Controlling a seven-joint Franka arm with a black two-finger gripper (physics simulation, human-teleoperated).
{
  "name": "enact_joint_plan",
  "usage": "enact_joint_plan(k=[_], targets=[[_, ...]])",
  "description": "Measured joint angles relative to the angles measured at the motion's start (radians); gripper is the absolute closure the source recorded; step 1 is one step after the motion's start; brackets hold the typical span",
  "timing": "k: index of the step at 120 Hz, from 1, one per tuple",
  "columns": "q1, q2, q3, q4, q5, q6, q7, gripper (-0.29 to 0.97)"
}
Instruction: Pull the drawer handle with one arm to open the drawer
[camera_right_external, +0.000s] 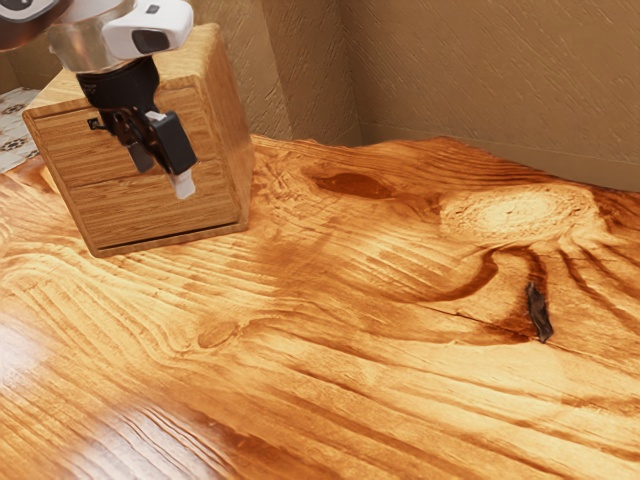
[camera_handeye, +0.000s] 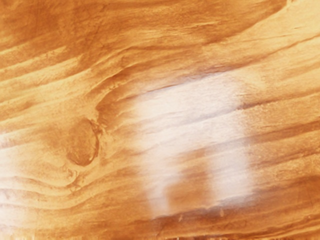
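While the gripper (camera_right_external: 166, 178) hung in front of the small wooden cabinet (camera_right_external: 215, 110), its fingers pointed down at the table (camera_right_external: 400, 330) and stood a little apart with nothing between them. The cabinet sat at the far end of the table, toward the exterior view's left, and both drawer fronts looked flush and shut. The drawer handle (camera_right_external: 95, 123) showed as a small dark piece on the upper drawer (camera_right_external: 75, 150), just beside the hand on the exterior view's left and not gripped. The wrist view looked straight down on bare table grain (camera_handeye: 75, 75) with a pale sheen.

The main risk, as I judged it, was misalignment: closing from there would catch only air, or a finger would bump the drawer front. The cabinet looked light, so a pull on a poor grip might have dragged the whole box along the table.
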Motion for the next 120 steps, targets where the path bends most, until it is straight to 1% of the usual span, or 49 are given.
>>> enact_joint_plan(k=[9,26,30,36,40,45,53,61,65,68,73,76,78,83,87,90,93,97,101,103,106,112,120], targets=[[0.013,-0.001,0.000,-0.001,0.016,-0.016,0.001,0.00],[-0.036,-0.018,0.030,0.000,0.027,-0.031,0.025,0.00],[-0.038,-0.048,0.032,-0.037,0.030,-0.014,0.038,0.00],[-0.043,-0.157,0.057,-0.203,0.036,0.066,0.065,0.00],[-0.035,-0.203,0.074,-0.301,0.046,0.137,0.088,0.00],[-0.033,-0.233,0.096,-0.374,0.064,0.220,0.116,0.00],[-0.028,-0.250,0.162,-0.440,0.085,0.334,0.157,0.00],[-0.002,-0.337,0.207,-0.610,0.111,0.513,0.194,0.00],[-0.002,-0.343,0.218,-0.661,0.179,0.614,0.210,0.00],[-0.008,-0.327,0.222,-0.680,0.254,0.691,0.223,0.00],[-0.017,-0.265,0.226,-0.687,0.412,0.806,0.241,0.00],[-0.020,-0.212,0.227,-0.673,0.508,0.864,0.251,0.00],[-0.021,-0.172,0.230,-0.653,0.560,0.897,0.256,0.00],[-0.022,-0.090,0.249,-0.609,0.652,0.966,0.267,0.00],[-0.018,-0.031,0.262,-0.573,0.691,1.012,0.276,0.00],[-0.023,0.013,0.280,-0.540,0.689,1.042,0.282,0.00],[-0.031,0.050,0.301,-0.510,0.667,1.067,0.289,0.00],[-0.041,0.106,0.329,-0.429,0.583,1.068,0.306,0.00],[-0.021,0.194,0.336,-0.255,0.477,1.021,0.335,0.00],[-0.008,0.226,0.335,-0.182,0.436,0.993,0.351,0.00],[0.007,0.258,0.332,-0.114,0.388,0.954,0.372,0.00],[0.023,0.291,0.336,-0.055,0.316,0.891,0.388,0.00],[0.043,0.310,0.336,-0.027,0.265,0.828,0.400,0.00]])
